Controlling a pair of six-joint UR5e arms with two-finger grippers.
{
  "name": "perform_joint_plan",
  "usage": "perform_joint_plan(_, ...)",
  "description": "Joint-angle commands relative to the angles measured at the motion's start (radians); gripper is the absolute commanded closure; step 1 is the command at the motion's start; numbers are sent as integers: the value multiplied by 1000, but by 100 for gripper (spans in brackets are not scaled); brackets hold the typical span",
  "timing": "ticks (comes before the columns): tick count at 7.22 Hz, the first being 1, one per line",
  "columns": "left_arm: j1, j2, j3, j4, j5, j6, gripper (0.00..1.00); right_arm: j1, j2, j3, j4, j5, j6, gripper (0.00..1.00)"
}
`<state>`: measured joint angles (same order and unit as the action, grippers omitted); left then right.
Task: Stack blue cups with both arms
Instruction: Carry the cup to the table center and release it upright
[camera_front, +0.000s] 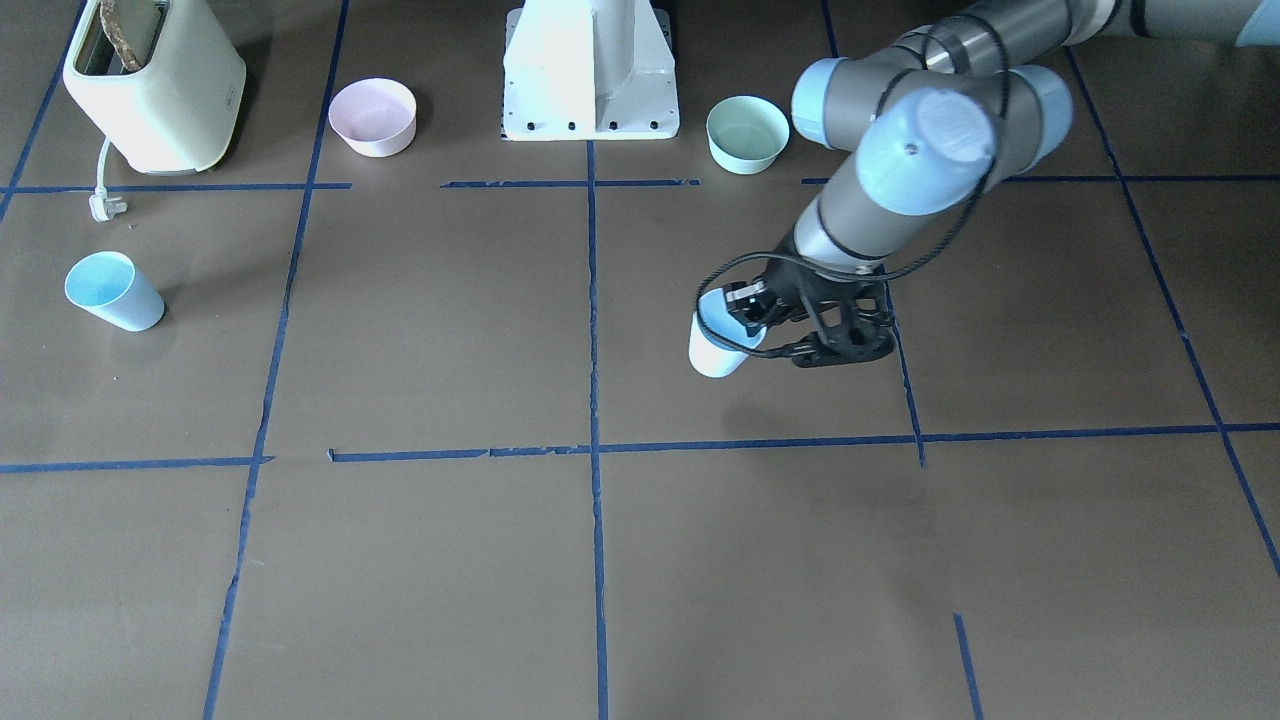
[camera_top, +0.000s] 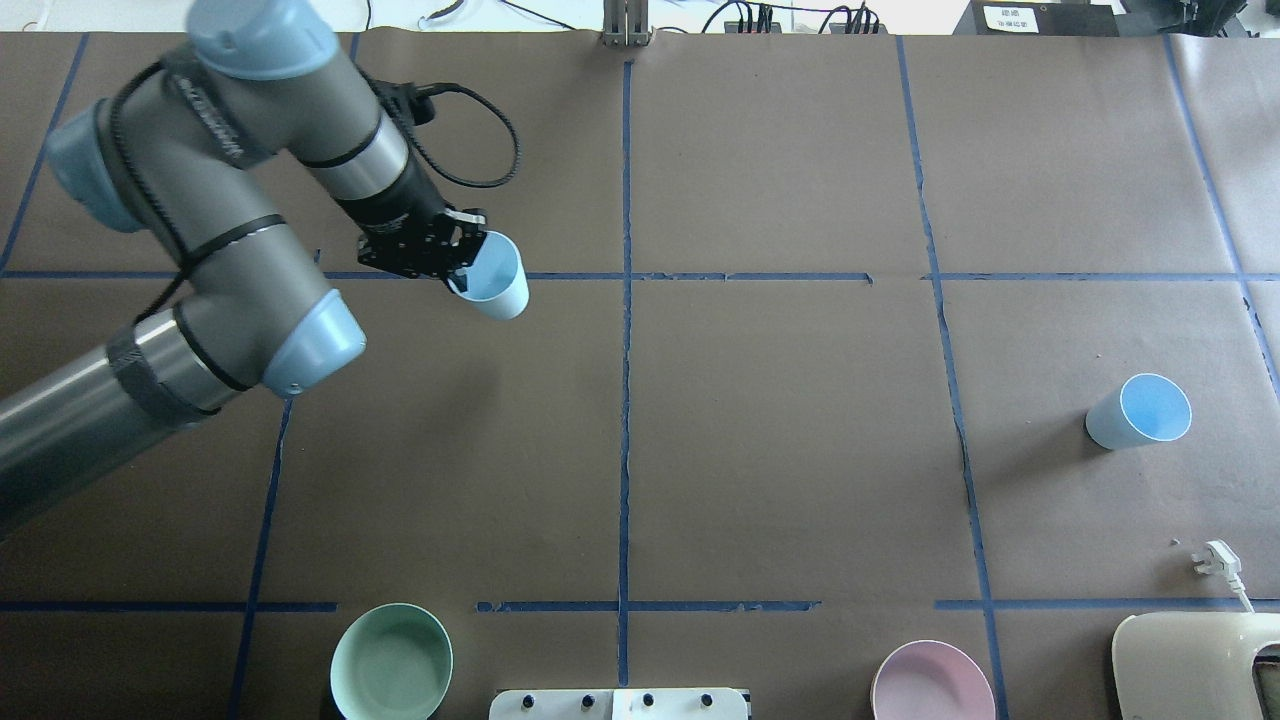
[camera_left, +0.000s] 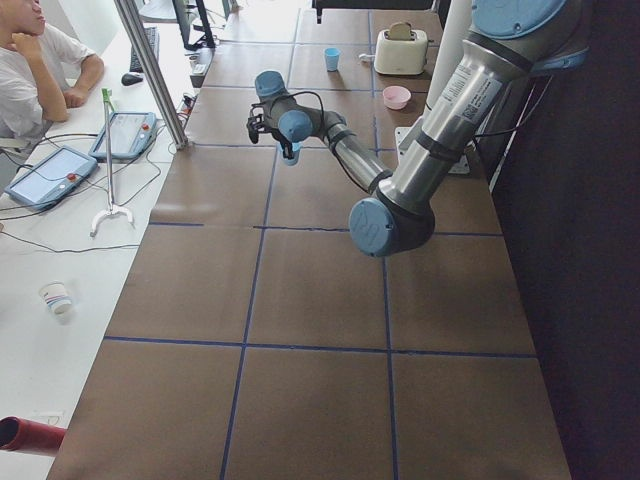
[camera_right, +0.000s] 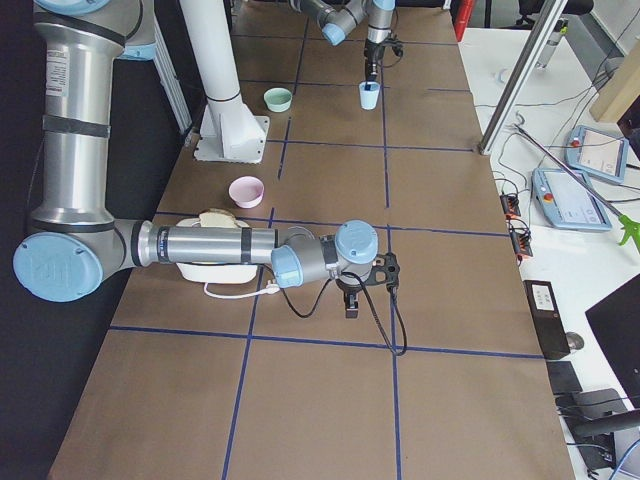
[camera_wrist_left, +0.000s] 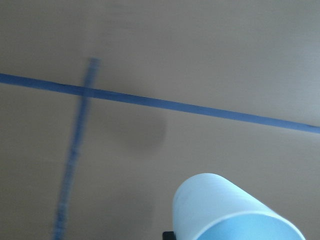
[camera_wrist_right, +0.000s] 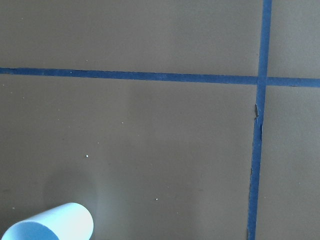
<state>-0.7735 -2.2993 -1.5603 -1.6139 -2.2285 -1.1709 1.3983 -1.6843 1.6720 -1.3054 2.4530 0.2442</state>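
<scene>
At 10 o'clock on table (camera_top: 780, 450), overhead view: first blue cup (camera_top: 497, 285), mouth up, seems held off table, since shadow lies apart from it in left wrist view. Left gripper (camera_top: 465, 272) pinches cup rim, likely so cup bottom is free to slip into other cup. Second blue cup (camera_top: 1140, 412) stands alone at 3 o'clock, mouth up, good for taking first cup. Right gripper (camera_right: 350, 300) hangs near it, maybe to hold it steady. Those fingers are spread.
</scene>
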Motion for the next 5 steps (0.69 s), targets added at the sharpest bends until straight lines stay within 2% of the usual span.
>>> perform_joint_plan(1,71,-206,252,0,62,-6,100,-5,0,0,0,1,3,0)
perform_joint_plan(2,91,-206,262,-21,64,-7,100,-13,0,0,0,1,6,0)
perform_joint_plan(3,127,-206,299,-84,116,-7,100,-19,0,0,1,1,6,0)
perform_joint_plan(5,138,-207,318,-118,122,-7,100,-36,0,0,3,-6,6,0)
